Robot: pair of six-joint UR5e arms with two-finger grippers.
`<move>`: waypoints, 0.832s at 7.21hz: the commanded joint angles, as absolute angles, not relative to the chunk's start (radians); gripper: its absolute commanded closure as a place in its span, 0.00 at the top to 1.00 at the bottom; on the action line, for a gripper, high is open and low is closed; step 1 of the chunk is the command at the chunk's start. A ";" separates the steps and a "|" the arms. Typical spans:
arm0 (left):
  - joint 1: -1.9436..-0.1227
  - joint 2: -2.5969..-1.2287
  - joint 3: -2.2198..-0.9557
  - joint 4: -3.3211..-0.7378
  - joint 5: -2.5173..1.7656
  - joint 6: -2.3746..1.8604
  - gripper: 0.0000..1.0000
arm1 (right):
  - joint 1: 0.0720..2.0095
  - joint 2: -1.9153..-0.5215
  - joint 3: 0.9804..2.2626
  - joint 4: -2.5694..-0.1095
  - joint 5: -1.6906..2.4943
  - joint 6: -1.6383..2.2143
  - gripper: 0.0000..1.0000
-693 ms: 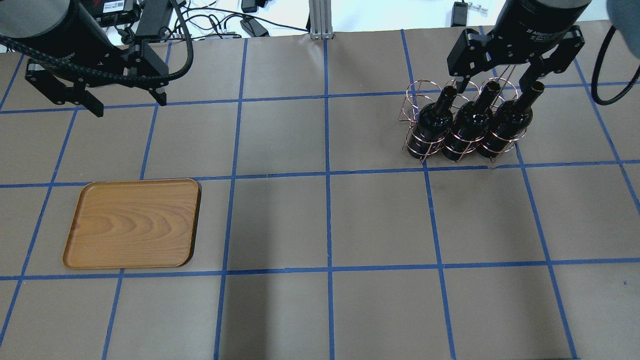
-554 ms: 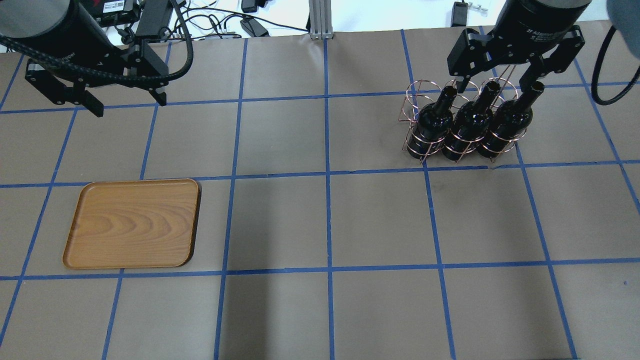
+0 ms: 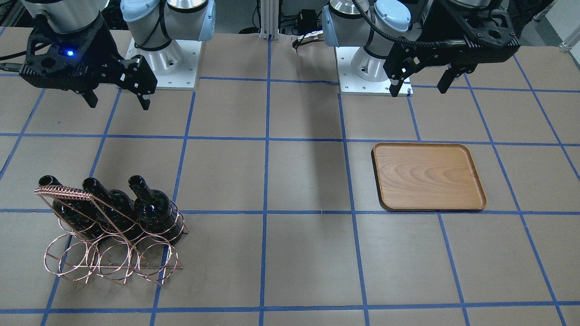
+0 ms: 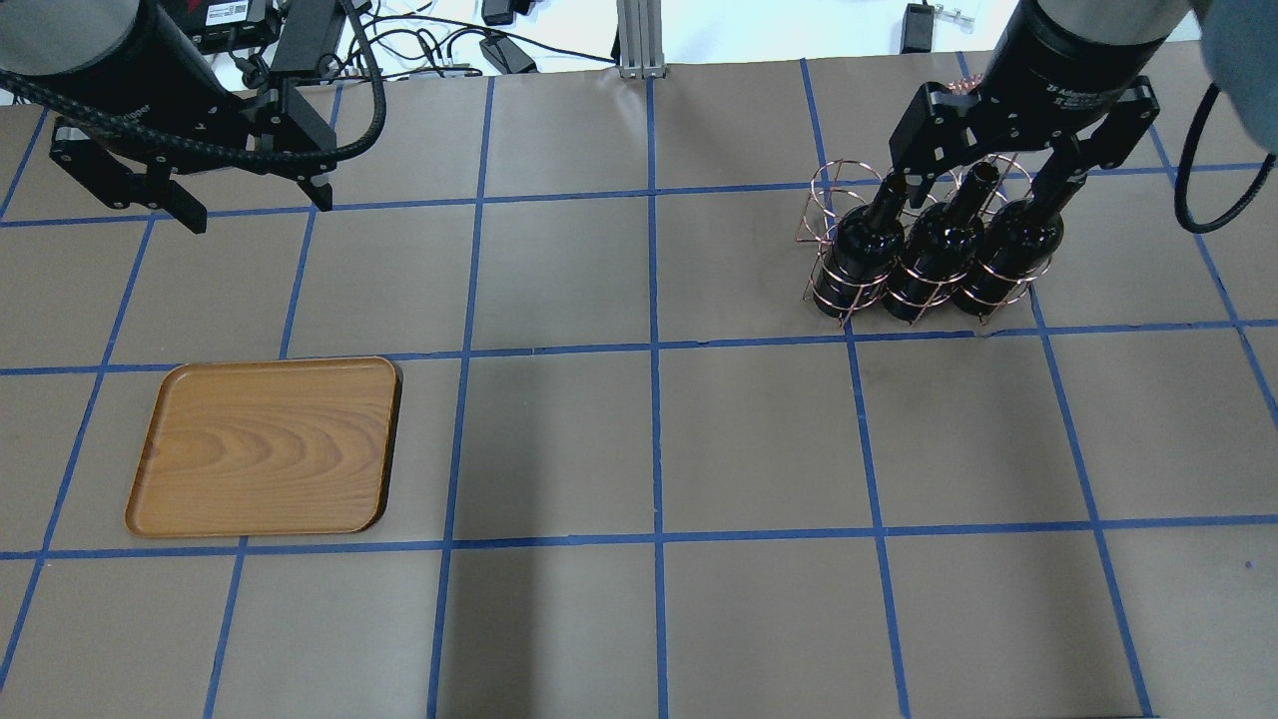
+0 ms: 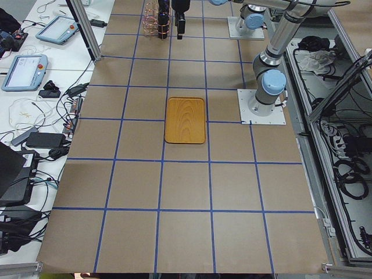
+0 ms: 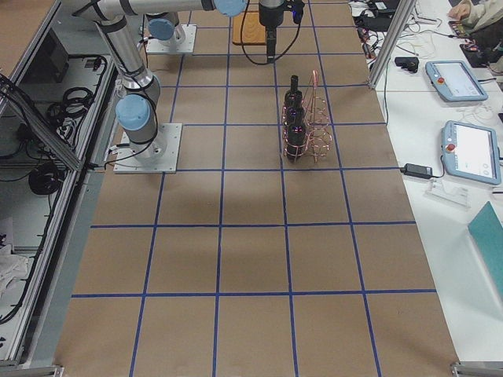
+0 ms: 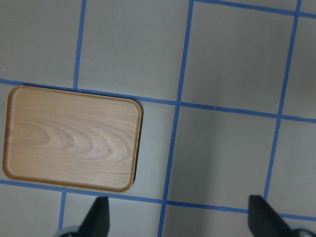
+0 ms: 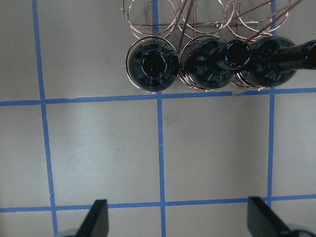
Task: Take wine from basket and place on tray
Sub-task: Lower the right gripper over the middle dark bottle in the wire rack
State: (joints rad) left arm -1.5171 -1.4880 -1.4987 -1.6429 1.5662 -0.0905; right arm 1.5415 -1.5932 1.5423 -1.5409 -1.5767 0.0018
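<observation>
wine [image 4: 931, 255] | three upright in basket [image 3: 65, 192], one row | tray [image 4: 265, 449] well apart

Seen from overhead, the neck of the wine bottle [image 4: 1008, 250] at 3 o'clock in the basket [image 4: 814, 225] is being covered by a finger of the right gripper [image 4: 983, 190]. From the right wrist, that bottle's mouth is being cut off at 3 o'clock, the basket's far rings at 12 o'clock. From the left end, the bottles [image 5: 163, 28] are being rendered too small to count.
</observation>
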 commanded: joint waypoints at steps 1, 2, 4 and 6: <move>-1.517 -1.488 -1.499 -1.643 1.566 -0.091 1.00 | 1.510 -1.534 1.543 -1.645 -1.583 -0.036 1.00; -1.517 -1.488 -1.499 -1.643 1.566 -0.091 1.00 | 1.456 -1.505 1.548 -1.654 -1.580 -0.050 1.00; -1.517 -1.488 -1.499 -1.643 1.566 -0.091 1.00 | 1.410 -1.445 1.545 -1.669 -1.568 -0.046 0.93; -1.517 -1.488 -1.499 -1.643 1.566 -0.091 1.00 | 1.413 -1.402 1.536 -1.713 -1.569 -0.046 0.91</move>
State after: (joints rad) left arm -1.5171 -1.4880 -1.4987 -1.6429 1.5662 -0.0905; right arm 1.4140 -1.4306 1.5383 -1.6875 -1.5700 -0.0480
